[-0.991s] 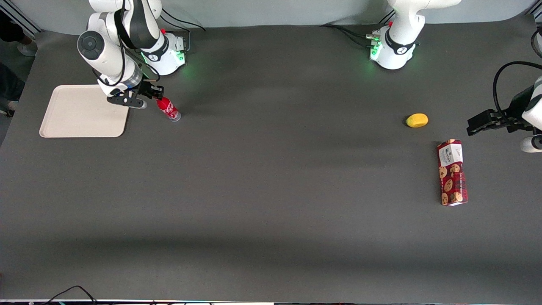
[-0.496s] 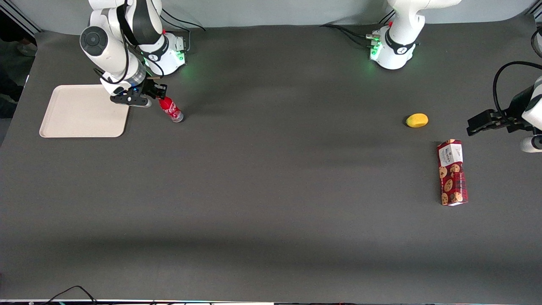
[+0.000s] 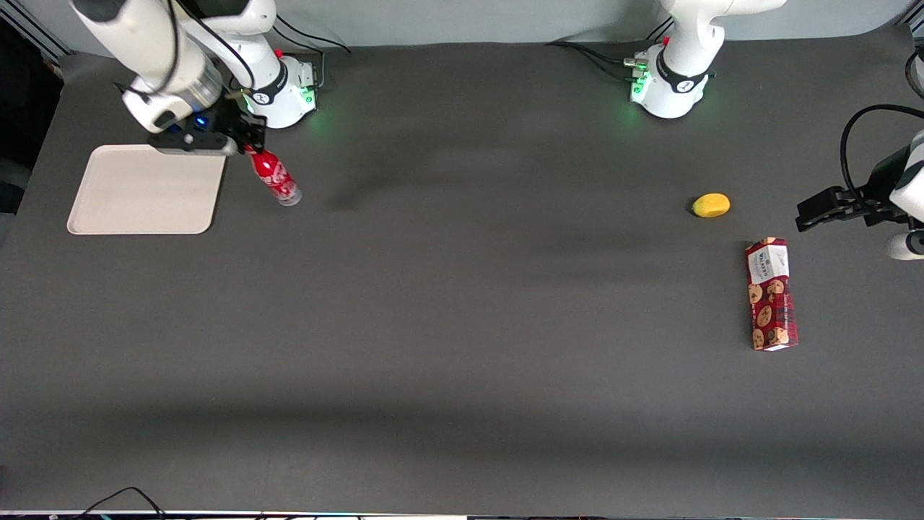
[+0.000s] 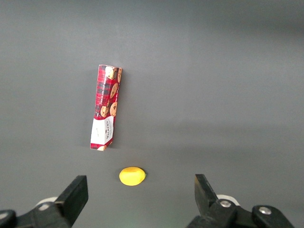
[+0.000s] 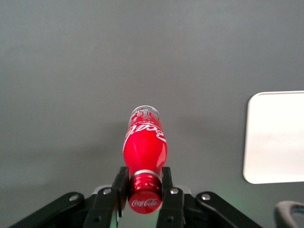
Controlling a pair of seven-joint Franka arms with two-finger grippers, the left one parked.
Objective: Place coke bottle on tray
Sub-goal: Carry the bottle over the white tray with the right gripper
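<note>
My right gripper (image 3: 247, 146) is shut on the neck of the coke bottle (image 3: 274, 178), a slim red bottle with white script and a clear base. The bottle hangs lifted off the table, tilted, beside the tray's edge. In the right wrist view the fingers (image 5: 119, 183) clamp just under the red cap of the bottle (image 5: 145, 145), and its base points away from the camera. The tray (image 3: 144, 189), flat and cream-white with rounded corners, lies empty on the table at the working arm's end; a corner of the tray (image 5: 275, 137) shows in the wrist view.
A yellow lemon-like fruit (image 3: 711, 205) and a red cookie box (image 3: 771, 293) lie toward the parked arm's end; both show in the left wrist view, the fruit (image 4: 132, 175) and the box (image 4: 106, 107). The working arm's base (image 3: 281, 90) stands farther from the front camera than the bottle.
My gripper has risen with the coke bottle, lifting it off the table, and has shifted slightly toward the tray. The tray and the other objects have not moved.
</note>
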